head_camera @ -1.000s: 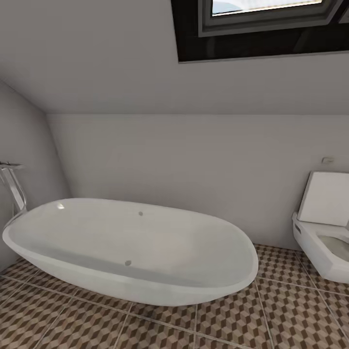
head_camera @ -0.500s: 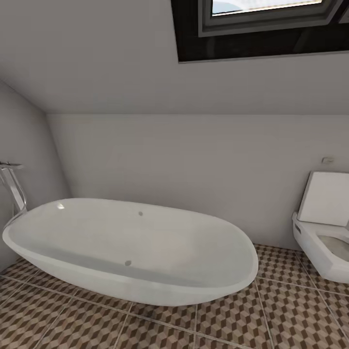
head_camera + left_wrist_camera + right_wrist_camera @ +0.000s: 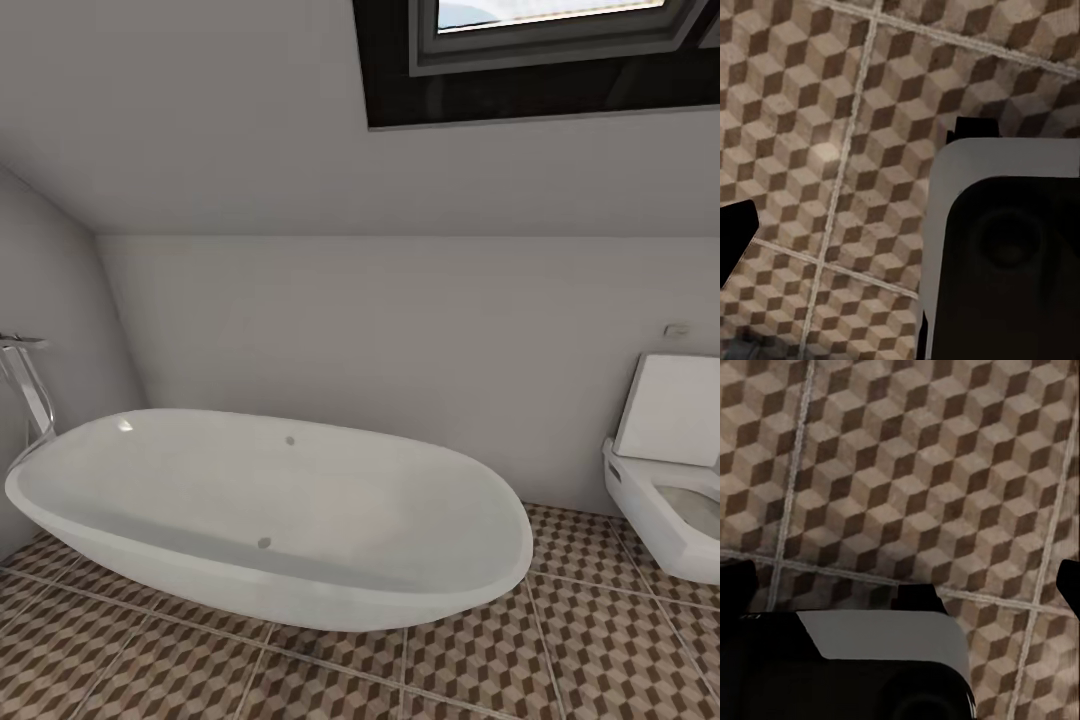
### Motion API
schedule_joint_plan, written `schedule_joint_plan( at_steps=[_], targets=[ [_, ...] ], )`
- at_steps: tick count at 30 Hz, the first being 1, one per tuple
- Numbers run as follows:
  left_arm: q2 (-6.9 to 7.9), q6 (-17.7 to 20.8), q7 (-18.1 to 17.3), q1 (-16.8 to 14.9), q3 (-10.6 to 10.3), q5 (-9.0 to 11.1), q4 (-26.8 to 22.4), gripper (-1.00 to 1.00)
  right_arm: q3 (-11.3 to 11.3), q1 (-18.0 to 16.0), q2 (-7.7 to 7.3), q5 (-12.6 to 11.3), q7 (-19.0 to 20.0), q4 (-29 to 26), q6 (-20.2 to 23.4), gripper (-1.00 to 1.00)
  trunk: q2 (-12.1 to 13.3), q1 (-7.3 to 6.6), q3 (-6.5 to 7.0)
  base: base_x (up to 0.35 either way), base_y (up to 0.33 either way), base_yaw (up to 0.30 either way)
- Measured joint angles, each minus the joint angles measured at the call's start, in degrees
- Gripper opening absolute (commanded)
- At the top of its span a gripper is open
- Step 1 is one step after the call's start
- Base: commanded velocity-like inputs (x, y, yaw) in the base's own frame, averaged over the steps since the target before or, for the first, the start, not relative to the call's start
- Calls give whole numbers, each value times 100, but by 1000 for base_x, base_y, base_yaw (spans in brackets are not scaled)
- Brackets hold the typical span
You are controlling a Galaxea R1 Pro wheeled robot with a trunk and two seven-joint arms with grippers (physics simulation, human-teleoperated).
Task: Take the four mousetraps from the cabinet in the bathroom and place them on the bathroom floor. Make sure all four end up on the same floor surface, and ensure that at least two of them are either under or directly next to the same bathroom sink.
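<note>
While nothing has shifted, the bathtub (oval, white) sits on bathroom floor; end effector states unclear.

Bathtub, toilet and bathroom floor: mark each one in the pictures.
bathtub (image 3: 270, 500), head view, on its inner basin.
toilet (image 3: 660, 500), head view, on the bowl's near rim.
bathroom floor (image 3: 600, 640), head view, on a bare cube-patterned tile right of the tub.

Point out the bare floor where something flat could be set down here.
Bare patterned bathroom floor lies between the bathtub and the toilet, running back to the wall. A second open strip runs along the tub's near side. It widens at the far left, where the tub's near edge curves away.
</note>
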Motion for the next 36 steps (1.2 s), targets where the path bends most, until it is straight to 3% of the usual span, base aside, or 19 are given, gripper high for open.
schedule_joint_plan(
  at_steps=[5, 6, 7, 8, 10, 14, 23, 30, 36],
  targets=[
    [-37, 96, 160, -35, -5, 38, -161, 100, 33, -164, -115, -18, -141, -163, 160, 100, 0, 0, 0, 0, 0, 0],
    [-52, -398, 898, -32, 5, 38, -506, 100, 33, -265, -120, -23, -77, -500, 376, 100, 0, 0, -1, 0, 0, 0],
    [-64, -859, 927, -32, 12, 42, -1360, 100, 39, -277, -128, -19, 62, -1374, 97, 100, 0, 0, -1, 0, 0, 0],
    [-67, -1091, 930, -40, 9, 29, -1671, 100, 43, -292, -131, -12, 136, -2460, -63, 100, 0, 0, 2, 0, 0, 0],
    [-66, -1554, 938, -35, 13, 46, -1394, 100, 41, -285, -137, -14, 323, -2320, -456, 100, 0, 0, -1, 0, 0, 0],
    [-67, -1873, 932, -36, 6, 49, -1179, 100, 42, -289, -135, -10, 481, -1850, -846, 100, 0, 0, -1, 0, 0, 0],
    [-131, -2029, 928, -37, -21, 48, -1063, 100, 40, -291, -132, -5, 548, -1405, -1253, 100, 0, 0, 0, 0, 0, 0],
    [-163, -2075, 928, -37, -25, 45, -1069, 100, 30, -291, -136, -5, 552, -1369, -1295, 100, 0, 0, 0, 0, 0, 0],
    [-303, -2086, 929, -37, -25, 47, -1058, 100, 30, -291, -137, -5, 552, -1363, -1307, 100, 0, 0, 0, 0, 0, 0]
  ],
)
